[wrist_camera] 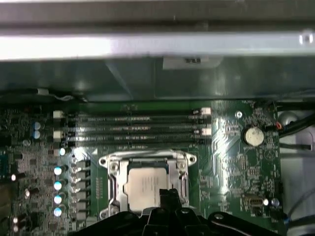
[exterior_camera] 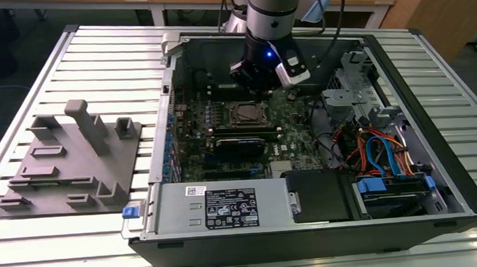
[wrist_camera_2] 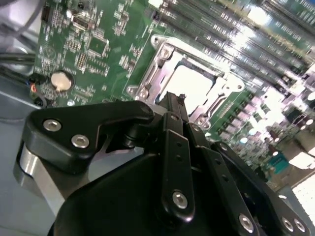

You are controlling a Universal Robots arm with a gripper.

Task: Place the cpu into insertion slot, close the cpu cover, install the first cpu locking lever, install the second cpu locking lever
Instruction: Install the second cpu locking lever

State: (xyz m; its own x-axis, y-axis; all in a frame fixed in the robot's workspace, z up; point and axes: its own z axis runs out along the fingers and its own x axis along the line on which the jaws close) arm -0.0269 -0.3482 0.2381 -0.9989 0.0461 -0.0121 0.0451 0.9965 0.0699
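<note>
Exterior view first: my gripper [exterior_camera: 261,91] hangs inside the computer case [exterior_camera: 431,131], just above the insertion slot [exterior_camera: 248,113].

First wrist view: the cpu [wrist_camera: 146,189] sits in the slot with the cpu cover [wrist_camera: 147,162] down around it.

Second wrist view: the fingers [wrist_camera_2: 173,115] look pressed together, holding nothing. They are near the cpu. If I go down crooked, I think they could scratch it or slip off.

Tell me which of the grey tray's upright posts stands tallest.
The rounded grey post near the moulded grey plastic tray's far edge; the other uprights are short stubs beside it.
</note>
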